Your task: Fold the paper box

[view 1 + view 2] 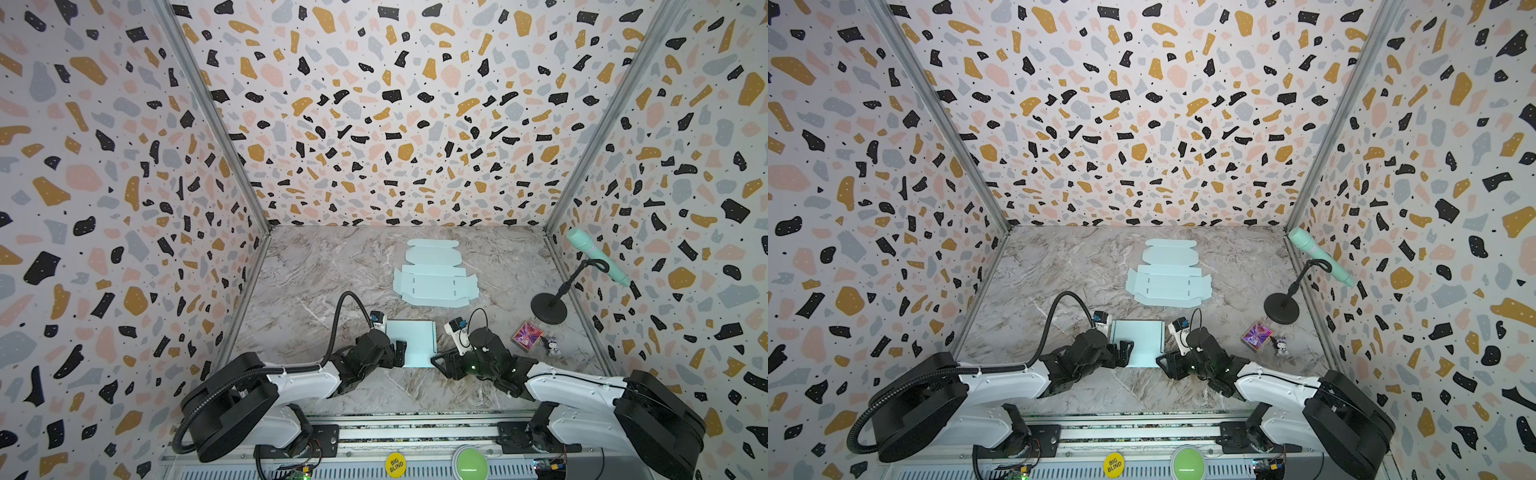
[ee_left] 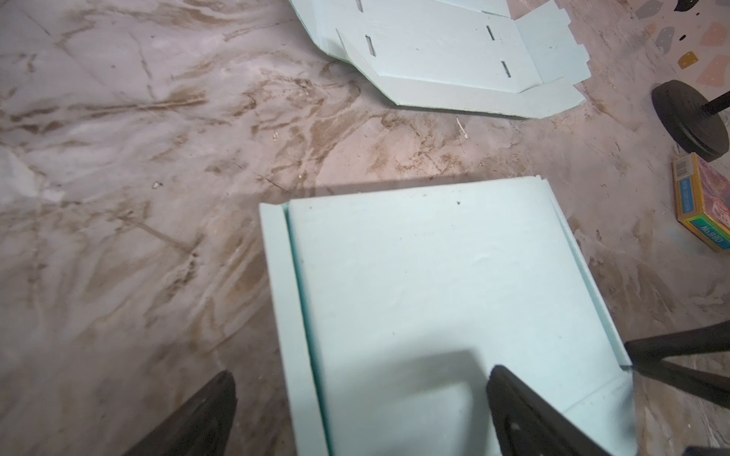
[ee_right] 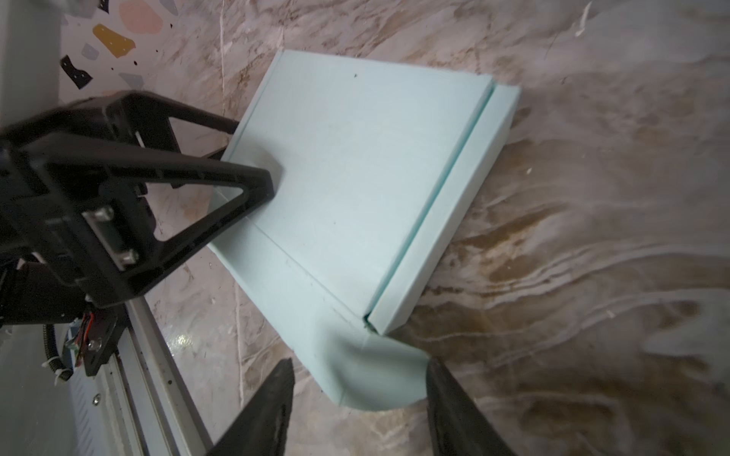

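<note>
A pale blue paper box point(image 1: 411, 338) point(image 1: 1140, 338), folded up with its lid down, lies near the front of the marble table. My left gripper point(image 1: 398, 353) point(image 2: 363, 414) is open and straddles the box's left wall, with one finger over the lid and the other outside. At the box's front right corner, my right gripper point(image 1: 439, 362) point(image 3: 359, 402) is open. A rounded flap point(image 3: 375, 375) of the box sticks out between its fingers, with a gap on one side. A second, flat box blank point(image 1: 434, 278) point(image 2: 454, 51) lies farther back.
A mint microphone point(image 1: 598, 257) on a black stand with a round base point(image 1: 548, 307) is at the right wall. Near it lie a small colourful carton point(image 1: 528, 336) point(image 2: 701, 205) and a tiny figurine point(image 1: 552, 348). A green button point(image 1: 471, 462) sits on the front rail.
</note>
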Robot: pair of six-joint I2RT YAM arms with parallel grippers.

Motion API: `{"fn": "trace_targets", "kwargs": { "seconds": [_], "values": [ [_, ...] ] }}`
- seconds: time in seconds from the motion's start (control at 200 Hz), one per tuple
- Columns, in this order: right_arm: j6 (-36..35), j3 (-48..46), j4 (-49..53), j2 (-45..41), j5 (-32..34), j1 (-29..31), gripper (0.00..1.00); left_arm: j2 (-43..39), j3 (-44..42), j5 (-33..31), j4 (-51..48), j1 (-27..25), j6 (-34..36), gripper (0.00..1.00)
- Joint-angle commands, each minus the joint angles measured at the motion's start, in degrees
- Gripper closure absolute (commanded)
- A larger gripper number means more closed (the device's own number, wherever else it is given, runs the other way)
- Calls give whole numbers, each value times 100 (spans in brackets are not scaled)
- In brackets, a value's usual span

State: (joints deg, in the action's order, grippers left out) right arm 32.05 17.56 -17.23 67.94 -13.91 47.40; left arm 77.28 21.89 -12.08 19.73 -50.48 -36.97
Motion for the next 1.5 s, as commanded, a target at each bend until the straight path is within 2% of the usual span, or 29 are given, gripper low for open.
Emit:
{"fn": "trace_targets", "kwargs": {
  "seconds": [0.0, 0.411, 0.806, 1.046, 1.141, 1.247, 1.497],
  "values": [
    [87, 185, -189, 242, -159, 83, 46, 40, -79, 90, 99, -20, -23, 0],
    [178, 434, -645, 657, -217, 349, 46, 90, -27, 91, 190, -232, -116, 1],
    [363, 327, -940, 604, -303, 351, 47, 1, -18, 57, 250, -539, -322, 6],
    [288, 222, -741, 534, 84, 352, 48, -106, -156, -42, 213, -571, -399, 6],
    [267, 165, -695, 457, 186, 347, 49, -192, -193, -205, 32, -524, -357, 6],
    [247, 160, -669, 430, 195, 349, 49, -380, -307, -115, -30, -385, -313, 6],
    [231, 160, -696, 454, 200, 348, 51, -1104, -336, -272, -737, -343, -232, 3]
  ]
}}
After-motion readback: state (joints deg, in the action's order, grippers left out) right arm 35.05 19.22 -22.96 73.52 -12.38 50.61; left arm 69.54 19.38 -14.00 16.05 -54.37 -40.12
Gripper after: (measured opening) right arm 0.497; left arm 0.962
